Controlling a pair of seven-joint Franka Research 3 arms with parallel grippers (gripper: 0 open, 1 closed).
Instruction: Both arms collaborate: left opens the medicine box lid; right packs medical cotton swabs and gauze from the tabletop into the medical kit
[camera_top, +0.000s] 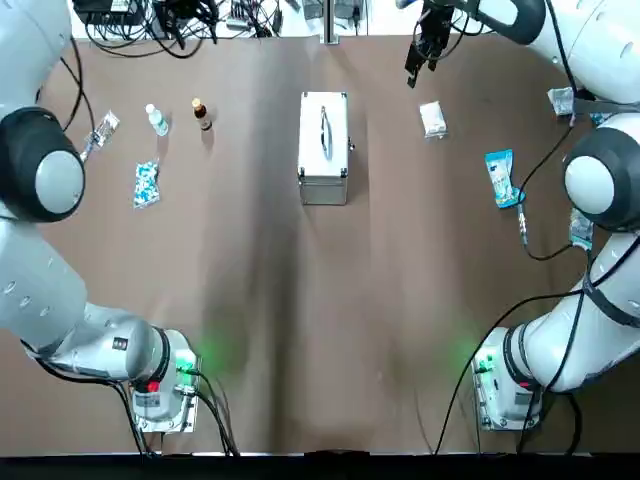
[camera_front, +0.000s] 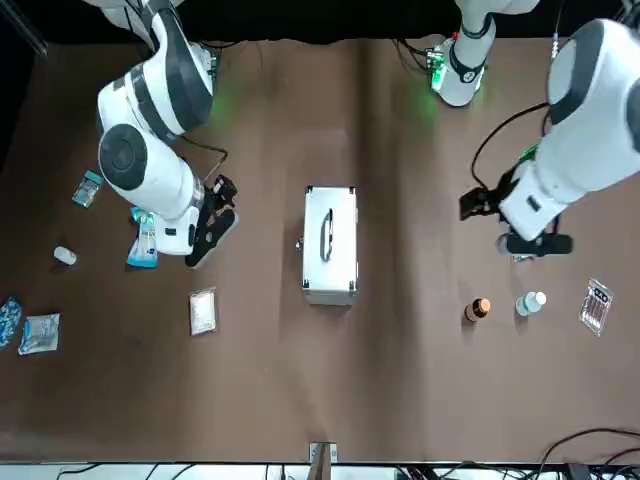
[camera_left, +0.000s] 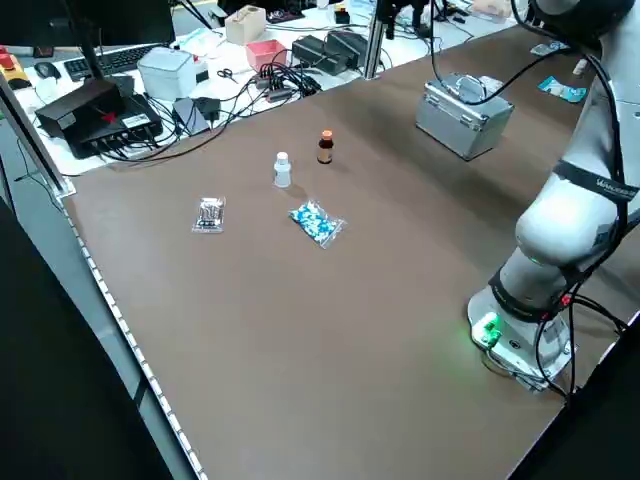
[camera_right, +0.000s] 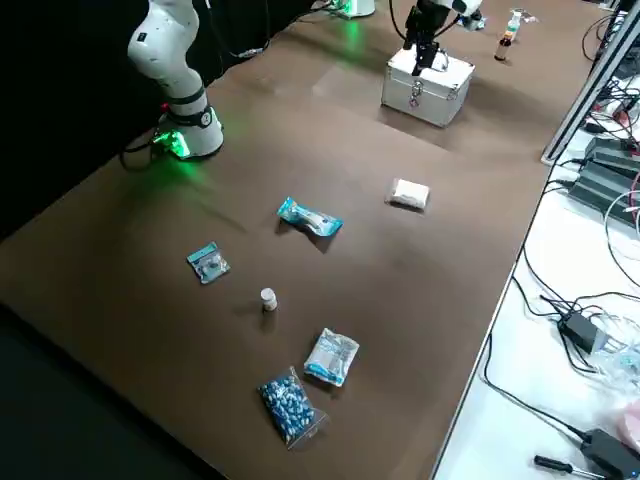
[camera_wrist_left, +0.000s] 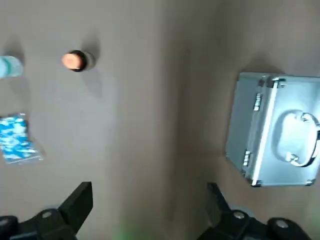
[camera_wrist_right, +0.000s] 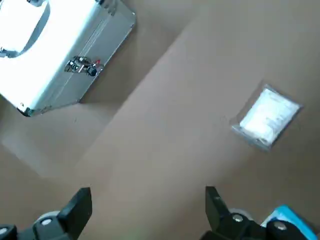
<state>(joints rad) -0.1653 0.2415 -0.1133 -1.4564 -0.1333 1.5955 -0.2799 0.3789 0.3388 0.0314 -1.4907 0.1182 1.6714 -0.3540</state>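
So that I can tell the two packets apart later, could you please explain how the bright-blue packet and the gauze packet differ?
The bright-blue packet is long and narrow, while the gauze is shorter. The blue packet carries white markings; the gauze looks plain white. Both lie closed on the table.

The rectangular aluminium case (camera_top: 323, 150) is silver; the small soft rectangular packet (camera_front: 203, 312) is white; the glossy jointed robot arms (camera_front: 150, 150) are white, grey-jointed.

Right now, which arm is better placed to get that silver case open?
Right, I'd say: the latch is on its side of the closed case, and its open gripper looks nearer. The left gripper, also open, faces the hinge side, though the task gives it the lid.
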